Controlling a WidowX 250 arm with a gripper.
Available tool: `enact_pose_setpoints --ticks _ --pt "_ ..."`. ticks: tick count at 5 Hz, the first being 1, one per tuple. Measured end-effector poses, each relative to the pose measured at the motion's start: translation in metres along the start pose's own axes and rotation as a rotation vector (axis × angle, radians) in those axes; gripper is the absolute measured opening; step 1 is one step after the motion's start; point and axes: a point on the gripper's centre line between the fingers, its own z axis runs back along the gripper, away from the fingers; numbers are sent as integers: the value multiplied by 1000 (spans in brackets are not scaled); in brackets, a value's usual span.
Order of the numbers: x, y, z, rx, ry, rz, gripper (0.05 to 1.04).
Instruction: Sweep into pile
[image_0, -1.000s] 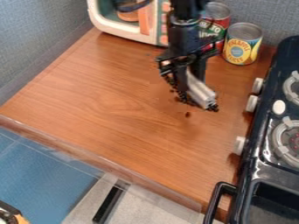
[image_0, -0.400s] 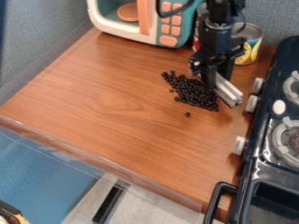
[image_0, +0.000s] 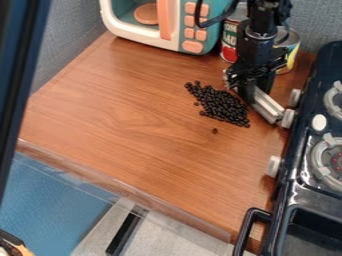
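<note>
on the brown wood-grain counter (image_0: 127, 110), taking twelve o'clock as the far wall, we see the small black round beans (image_0: 224, 106) in a slanting heap, with one stray bean (image_0: 214, 131) apart at the heap's six o'clock. our black two-finger gripper (image_0: 252, 91) is just beside the heap at two o'clock, closed on a silver ridged bar (image_0: 268, 107) that tilts down toward four. the bar's low end is close by a pale stove knob (image_0: 288, 119), so we have little room at three, where the glossy black toy stove (image_0: 286, 182) bounds the wood. two printed tin cans (image_0: 229, 41) crowd us at twelve; the white-and-teal toy microwave (image_0: 176, 25) lines the back toward eleven. from the heap, wide wood runs toward nine and down to the counter's front edge at seven.
</note>
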Motion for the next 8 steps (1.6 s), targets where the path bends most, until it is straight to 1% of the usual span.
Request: enact_pose_setpoints --ticks 2,3,4,5,6,7,8 --pt "5 -13 6 -19 -4 10 368" --pt "5 -9 -5 8 -2 9 368" --pt "6 -7 -7 11 -12 5 368" --pt "7 -4 -9 25 -24 5 368" --pt "5 -3 -9 94 -36 28 368" --pt "6 -5 -9 158 -4 50 368" --pt "5 -9 -11 227 42 63 368"
